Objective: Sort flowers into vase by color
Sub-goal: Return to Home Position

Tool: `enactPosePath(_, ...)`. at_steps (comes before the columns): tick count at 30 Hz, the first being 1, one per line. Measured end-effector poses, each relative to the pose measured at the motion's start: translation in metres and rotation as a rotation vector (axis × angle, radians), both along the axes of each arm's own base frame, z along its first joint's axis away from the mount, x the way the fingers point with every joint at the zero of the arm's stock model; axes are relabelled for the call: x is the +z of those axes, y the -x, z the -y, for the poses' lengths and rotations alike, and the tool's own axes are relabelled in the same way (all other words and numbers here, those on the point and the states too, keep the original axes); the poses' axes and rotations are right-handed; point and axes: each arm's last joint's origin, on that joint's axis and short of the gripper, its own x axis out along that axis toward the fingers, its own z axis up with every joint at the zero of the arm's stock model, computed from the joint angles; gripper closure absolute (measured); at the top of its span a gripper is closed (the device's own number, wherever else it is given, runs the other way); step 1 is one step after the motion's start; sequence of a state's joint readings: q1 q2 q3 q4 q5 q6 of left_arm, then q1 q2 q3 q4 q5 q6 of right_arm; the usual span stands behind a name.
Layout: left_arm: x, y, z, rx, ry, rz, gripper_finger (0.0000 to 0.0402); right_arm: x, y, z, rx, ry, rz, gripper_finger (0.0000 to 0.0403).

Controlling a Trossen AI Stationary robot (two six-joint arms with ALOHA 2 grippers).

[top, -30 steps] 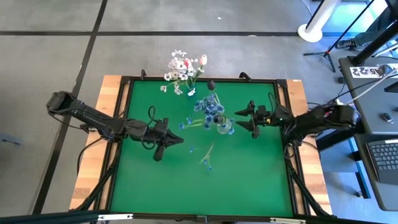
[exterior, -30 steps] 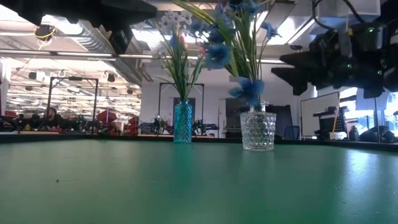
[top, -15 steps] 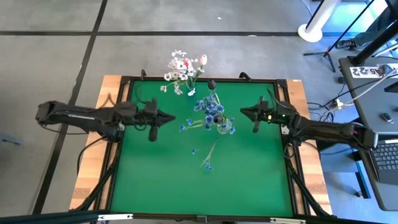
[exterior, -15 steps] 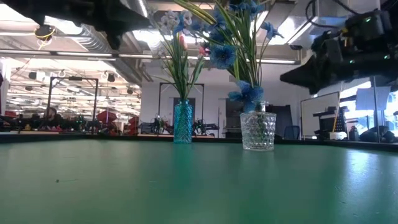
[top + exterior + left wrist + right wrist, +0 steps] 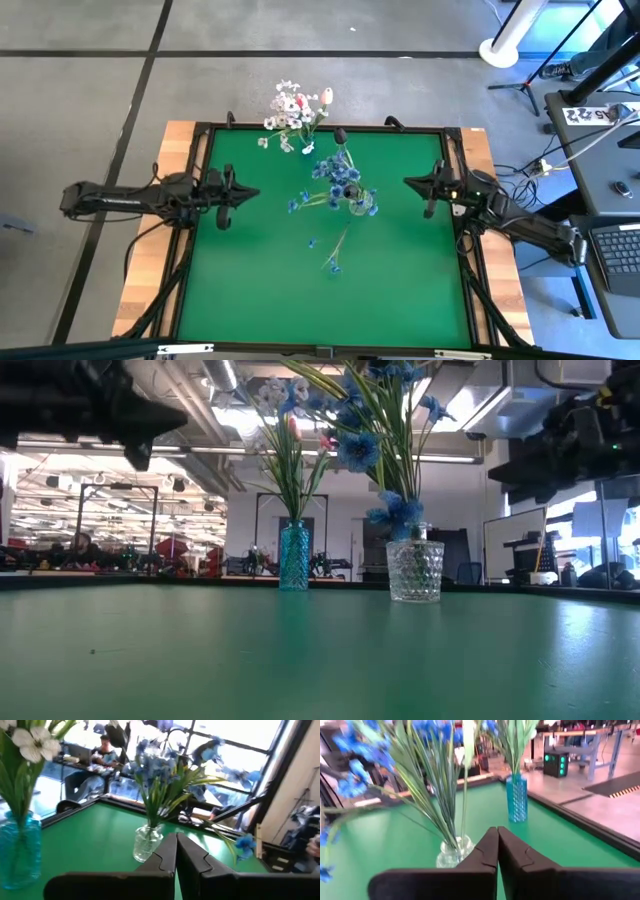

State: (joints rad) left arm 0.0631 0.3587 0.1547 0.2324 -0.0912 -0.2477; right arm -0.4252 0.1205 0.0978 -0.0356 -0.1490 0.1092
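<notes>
A clear glass vase [image 5: 361,204] stands mid-table with blue flowers [image 5: 338,178] in it. One blue spray [image 5: 333,252] leans out of it toward the near edge. A blue glass vase [image 5: 294,556] at the far edge holds white and pink flowers [image 5: 295,110]. My left gripper [image 5: 234,194] hovers shut over the table's left side, pointing level at the clear vase [image 5: 147,842]. My right gripper [image 5: 427,190] hovers shut over the right side, facing the same vase [image 5: 451,855]. Neither gripper has anything between its fingers.
The green mat [image 5: 260,290] is bare over its near half. A black frame rail [image 5: 190,150] and wooden border [image 5: 150,250] ring the mat. A laptop [image 5: 615,250] sits on a stand to the right. A person [image 5: 102,750] sits beyond the table.
My left gripper has drawn back toward the table's left edge, staying shut. My right gripper has shut on nothing and drawn back toward the right edge, away from the clear vase. The vases and flowers stand as before.
</notes>
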Motion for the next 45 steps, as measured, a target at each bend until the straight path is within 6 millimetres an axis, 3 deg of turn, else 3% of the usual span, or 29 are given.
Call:
enactPosePath(5,-0.031,0.006,0.001,-0.008,0.003,0.021,0.0402,-0.008,0.006,-0.003,-0.002,0.0,0.055,0.039)
enactPosePath(8,-0.038,0.007,0.001,-0.008,0.011,-0.004,0.0401,-0.011,0.004,-0.002,-0.001,0.001,0.051,0.0389)
enactPosePath(15,-0.037,0.007,0.002,-0.016,0.021,0.003,0.0401,-0.014,0.002,-0.001,-0.004,0.005,0.006,0.0389)
enactPosePath(20,-0.038,0.007,0.002,-0.019,0.139,0.005,0.0401,-0.015,0.002,0.0,-0.035,0.007,0.0,0.0389)
enactPosePath(45,-0.038,0.007,0.002,-0.014,0.135,0.005,0.0402,-0.014,0.002,0.0,-0.034,0.017,0.026,0.0388)
